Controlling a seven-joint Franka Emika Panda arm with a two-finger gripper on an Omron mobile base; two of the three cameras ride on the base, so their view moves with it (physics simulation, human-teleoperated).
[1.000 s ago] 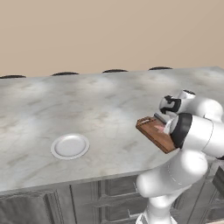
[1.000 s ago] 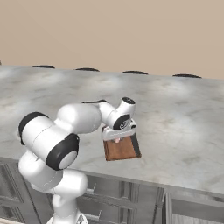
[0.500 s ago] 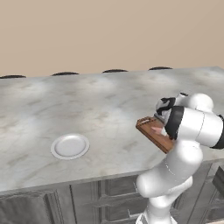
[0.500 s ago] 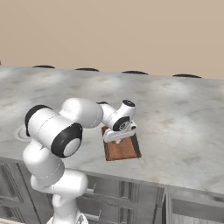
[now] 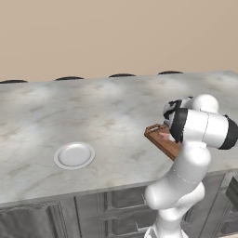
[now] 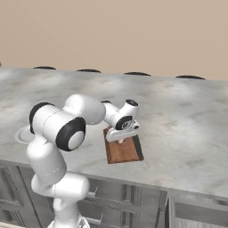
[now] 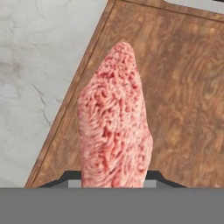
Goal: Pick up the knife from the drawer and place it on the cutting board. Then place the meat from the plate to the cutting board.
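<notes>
arm folded tighter, claw (image 6: 120, 139) gripping meat (image 7: 114, 127)

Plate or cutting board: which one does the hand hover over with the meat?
The reddish-brown cutting board, under the hand gripping the meat. The white plate lies bare, far aside.

Light: even, soft, bright, no visible source.
Shadows: none clear under arm on marble counter (image 6: 187, 116) or beside cutting board (image 6: 124, 150).
Glare: pale sheen on counter.
Sharpness: base views slightly coarse; meat (image 7: 114, 127) crisp in hand view.
</notes>
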